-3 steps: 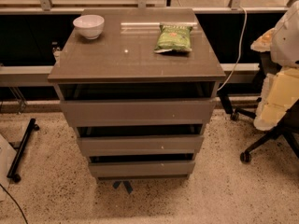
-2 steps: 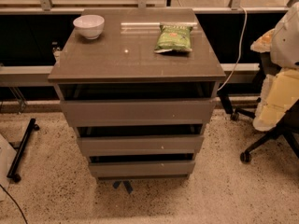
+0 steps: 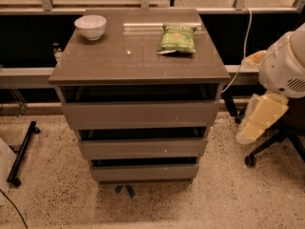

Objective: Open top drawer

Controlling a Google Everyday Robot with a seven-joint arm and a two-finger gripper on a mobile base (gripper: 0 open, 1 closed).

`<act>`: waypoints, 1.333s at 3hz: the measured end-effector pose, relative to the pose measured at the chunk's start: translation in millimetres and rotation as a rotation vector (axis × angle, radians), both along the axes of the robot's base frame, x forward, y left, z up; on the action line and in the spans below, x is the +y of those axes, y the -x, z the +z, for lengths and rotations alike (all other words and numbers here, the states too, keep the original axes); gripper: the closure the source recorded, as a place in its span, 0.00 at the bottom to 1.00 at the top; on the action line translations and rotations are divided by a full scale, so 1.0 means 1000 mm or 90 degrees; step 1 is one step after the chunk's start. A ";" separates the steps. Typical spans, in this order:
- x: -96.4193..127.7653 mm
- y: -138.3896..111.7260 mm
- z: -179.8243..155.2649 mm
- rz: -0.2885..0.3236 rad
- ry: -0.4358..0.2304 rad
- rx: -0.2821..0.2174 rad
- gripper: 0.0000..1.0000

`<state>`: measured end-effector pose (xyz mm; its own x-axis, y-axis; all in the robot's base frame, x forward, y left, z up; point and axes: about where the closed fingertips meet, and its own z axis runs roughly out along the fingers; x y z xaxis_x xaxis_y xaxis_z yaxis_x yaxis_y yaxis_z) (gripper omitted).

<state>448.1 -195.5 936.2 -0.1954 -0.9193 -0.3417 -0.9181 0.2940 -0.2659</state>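
While gripper (image 3: pixel 261 120) hangs right, state unclear, top drawer (image 3: pixel 140 114) under grey tabletop (image 3: pixel 124 63), speckled floor (image 3: pixel 228 199).

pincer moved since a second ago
Yes. The pincer, at the right of the view, has shifted left and down, nearer the cabinet's right side.

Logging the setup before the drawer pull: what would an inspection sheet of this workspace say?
Surface: grey-brown cabinet top, glossy.
Job's things: top drawer, dark gap above its front.
Clutter: white bowl; green snack bag.
Grippers: gripper right of the cabinet, apart from the drawer.
Cables: white cable hanging at right.
Surroundings: speckled floor; office chair base.
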 end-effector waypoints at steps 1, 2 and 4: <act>0.014 -0.022 -0.035 -0.003 -0.066 -0.018 0.00; 0.014 -0.023 -0.033 -0.004 -0.064 -0.023 0.00; 0.042 -0.046 -0.070 -0.018 -0.150 -0.059 0.00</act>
